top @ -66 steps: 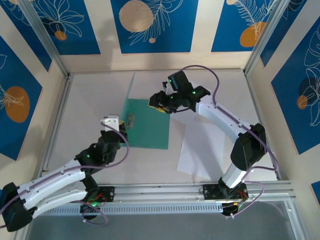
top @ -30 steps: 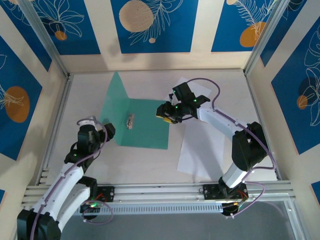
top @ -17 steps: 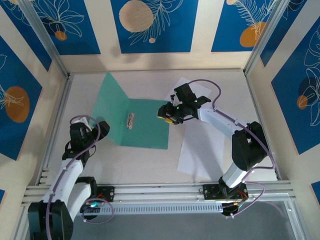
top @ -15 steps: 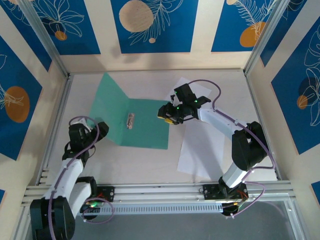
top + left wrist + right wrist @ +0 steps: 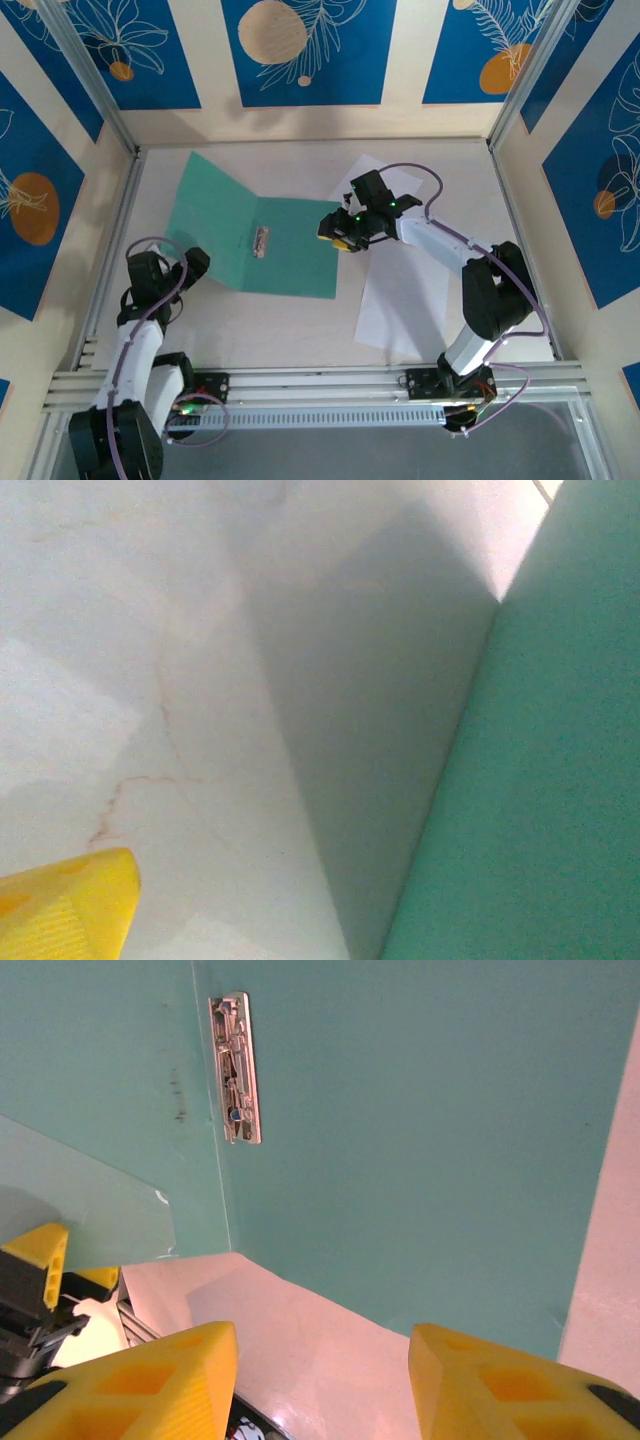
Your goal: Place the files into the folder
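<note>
**Bench** (image 5: 300,325): pale, faintly veined surface lying under the folder and everything around it.

**Folder** (image 5: 295,250): teal, open on the bench. Right-hand panel lying flat. Left-hand cover (image 5: 205,205) tilted up from the hinge line and throwing a grey shadow on the bench below it, as seen from the left wrist (image 5: 540,780). Inner faces teal, with a clear corner pocket on the left-hand cover.

**Large sheet** (image 5: 410,300): white, flat on the bench just beside the folder's right edge, toward its near right corner and outside the folder.

**Second sheet** (image 5: 363,163): white, showing just beyond the folder's far right corner. Partly covered by the right arm.

**Right arm** (image 5: 440,240): reaching in from the right of the folder, with its wrist above the middle of the folder's right edge.

**Left arm** (image 5: 135,335): standing off the folder's near left corner, with its wrist just beside the lower edge of the raised cover.

**Right fingers** (image 5: 500,1385): two yellow tips spread apart, with a clear gap between them and nothing pinched. Pointed across the flat panel toward the clip.

**Left fingers** (image 5: 65,905): one yellow tip at the lower left of the wrist view, apart from the raised cover. Spread wide apart.

**Clip** (image 5: 261,241): small metal fastener on the flat panel, just right of the hinge and lying along it. Seen closer from the right wrist (image 5: 235,1070).
</note>
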